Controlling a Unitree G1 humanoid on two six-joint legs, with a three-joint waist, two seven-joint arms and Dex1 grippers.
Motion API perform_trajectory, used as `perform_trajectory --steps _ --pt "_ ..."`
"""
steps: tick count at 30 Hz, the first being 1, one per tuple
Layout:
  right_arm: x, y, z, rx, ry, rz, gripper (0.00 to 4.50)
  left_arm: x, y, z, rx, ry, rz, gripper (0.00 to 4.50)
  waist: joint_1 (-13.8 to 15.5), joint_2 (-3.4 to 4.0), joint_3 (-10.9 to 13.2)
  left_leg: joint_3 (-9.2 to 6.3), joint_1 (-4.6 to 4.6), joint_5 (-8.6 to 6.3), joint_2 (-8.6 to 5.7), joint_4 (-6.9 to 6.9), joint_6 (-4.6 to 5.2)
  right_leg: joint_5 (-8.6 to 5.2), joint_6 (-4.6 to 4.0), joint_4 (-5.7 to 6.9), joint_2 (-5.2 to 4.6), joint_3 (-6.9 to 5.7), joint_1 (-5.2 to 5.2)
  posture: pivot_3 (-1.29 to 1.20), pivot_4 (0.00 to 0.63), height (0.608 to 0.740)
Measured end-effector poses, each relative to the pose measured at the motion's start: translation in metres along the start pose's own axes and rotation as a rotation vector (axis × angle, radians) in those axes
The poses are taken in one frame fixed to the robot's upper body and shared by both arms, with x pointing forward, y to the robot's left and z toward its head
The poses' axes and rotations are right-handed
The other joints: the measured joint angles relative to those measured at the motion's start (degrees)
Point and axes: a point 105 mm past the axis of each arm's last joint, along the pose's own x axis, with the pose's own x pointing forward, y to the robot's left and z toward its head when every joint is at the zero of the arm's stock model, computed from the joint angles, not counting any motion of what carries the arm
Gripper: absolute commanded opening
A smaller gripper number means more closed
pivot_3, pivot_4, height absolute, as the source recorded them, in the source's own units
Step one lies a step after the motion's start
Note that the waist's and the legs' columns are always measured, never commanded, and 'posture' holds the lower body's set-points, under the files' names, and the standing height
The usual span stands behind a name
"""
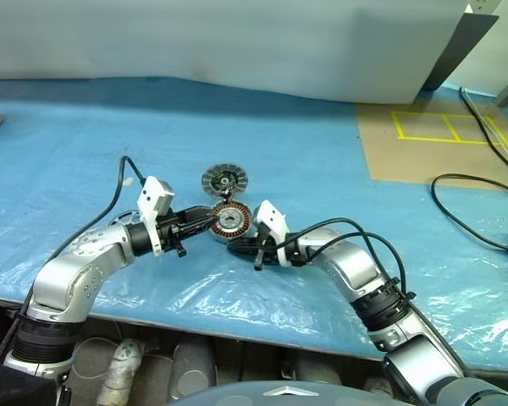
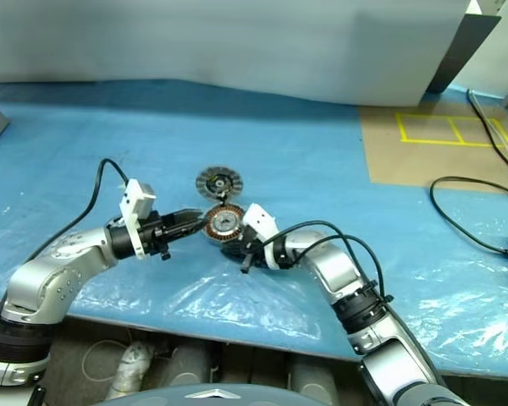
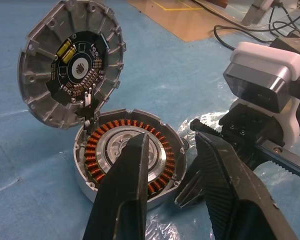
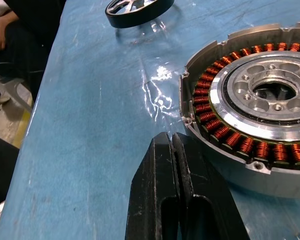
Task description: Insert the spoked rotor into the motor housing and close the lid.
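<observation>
Both arms reach fwd and bend inward, wrists nearly meeting at centre. Left gripper aims toward robot's right, roughly level, fingers parted w/ a clear gap. Right gripper aims toward robot's left, tilted slightly down, fingers pressed flat together, nothing between them.

The lid stands just behind the motor housing.
</observation>
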Motion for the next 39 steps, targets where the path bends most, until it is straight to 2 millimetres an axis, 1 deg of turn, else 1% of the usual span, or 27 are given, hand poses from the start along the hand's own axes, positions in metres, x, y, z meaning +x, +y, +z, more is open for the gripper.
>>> perform_trajectory --steps 7,11,19,23,26,28,29,30,32,36,37,39 --pt "0.002 -0.004 -0.007 0.026 0.012 -0.038 0.11 0.004 -0.001 0.005 0.01 -0.006 -0.014 1.52 0.01 0.0 0.0 0.0 0.02 0.0 0.0 0.03 0.0 0.0 0.0 0.03 0.0 0.01 0.01 0.0 0.15 0.74" --pt "0.003 -0.011 -0.01 0.018 0.013 -0.086 0.11 0.005 -0.002 0.005 0.009 -0.004 -0.022 1.52 -0.04 0.0 0.0 0.0 0.02 0.0 0.01 0.0 0.0 0.0 0.0 0.02 0.0 0.01 -0.01 0.0 0.15 0.74" --pt "0.002 -0.022 -0.005 0.009 -0.013 -0.138 0.11 0.006 -0.005 0.003 -0.007 0.002 -0.041 1.52 -0.04 0.0 0.0 0.0 0.02 0.0 0.0 -0.01 0.0 0.0 0.0 0.02 0.0 0.01 -0.01 0.0 0.15 0.74" --pt "-0.002 -0.021 -0.001 0.02 -0.022 -0.115 0.11 0.004 -0.007 0.0 -0.017 0.011 -0.065 1.52 -0.03 0.0 0.01 0.01 0.0 0.0 0.0 -0.03 0.0 0.0 0.01 -0.01 0.0 0.01 -0.03 0.0 0.15 0.74" --pt "-0.015 -0.013 0.018 0.039 -0.084 -0.061 0.11 0.003 -0.008 -0.001 -0.017 0.01 -0.082 1.52 0.03 0.0 0.01 0.01 -0.01 0.0 -0.01 -0.06 0.0 0.0 0.01 -0.03 0.0 0.01 -0.04 0.0 0.15 0.74" --pt "-0.032 -0.007 0.033 0.017 -0.119 -0.031 0.11 0.003 -0.008 0.0 -0.013 0.003 -0.088 1.52 0.23 0.0 0.01 0.01 -0.01 0.0 -0.01 -0.07 0.0 0.0 0.01 -0.08 0.0 0.0 0.0 0.0 0.15 0.74" --pt "-0.041 -0.005 0.037 0.001 -0.123 -0.027 0.11 0.003 -0.008 0.001 -0.01 0.0 -0.091 1.52 0.29 0.0 0.01 0.01 -0.01 0.0 -0.02 -0.07 0.0 0.0 0.02 -0.1 -0.01 0.0 0.01 0.0 0.15 0.74" --pt "-0.052 -0.003 0.039 -0.021 -0.117 -0.028 0.11 0.002 -0.008 0.001 -0.006 -0.004 -0.095 1.52 0.37 0.0 0.01 0.01 0.0 0.0 -0.02 -0.08 0.0 0.0 0.02 -0.13 -0.01 0.01 0.04 0.0 0.15 0.74" --pt "-0.066 -0.005 0.037 -0.039 -0.094 -0.051 0.11 0.002 -0.008 0.001 -0.002 -0.007 -0.099 1.52 0.31 -0.01 0.01 0.01 0.02 0.0 -0.02 -0.09 0.0 0.0 0.02 -0.13 0.0 0.01 0.04 0.0 0.15 0.74" --pt "-0.077 -0.009 0.034 -0.068 -0.064 -0.105 0.11 0.002 -0.005 0.0 0.003 -0.01 -0.088 1.52 -0.1 0.0 0.01 0.03 0.09 0.0 0.0 -0.13 0.0 0.0 0.02 -0.07 0.02 0.06 -0.02 0.0 0.15 0.74" --pt "-0.078 -0.012 0.035 -0.085 -0.062 -0.13 0.25 0.003 -0.003 -0.001 0.004 -0.012 -0.083 1.52 -0.07 0.0 0.01 0.04 0.09 0.0 0.0 -0.14 0.0 0.0 0.01 -0.07 0.02 0.06 -0.02 0.0 0.15 0.74" --pt "-0.081 -0.02 0.039 -0.131 -0.069 -0.212 0.7 0.006 0.0 -0.001 0.006 -0.018 -0.067 1.52 0.06 0.0 0.01 0.04 0.06 0.0 -0.02 -0.13 0.0 0.0 0.02 -0.1 0.01 0.06 -0.02 0.0 0.15 0.74"
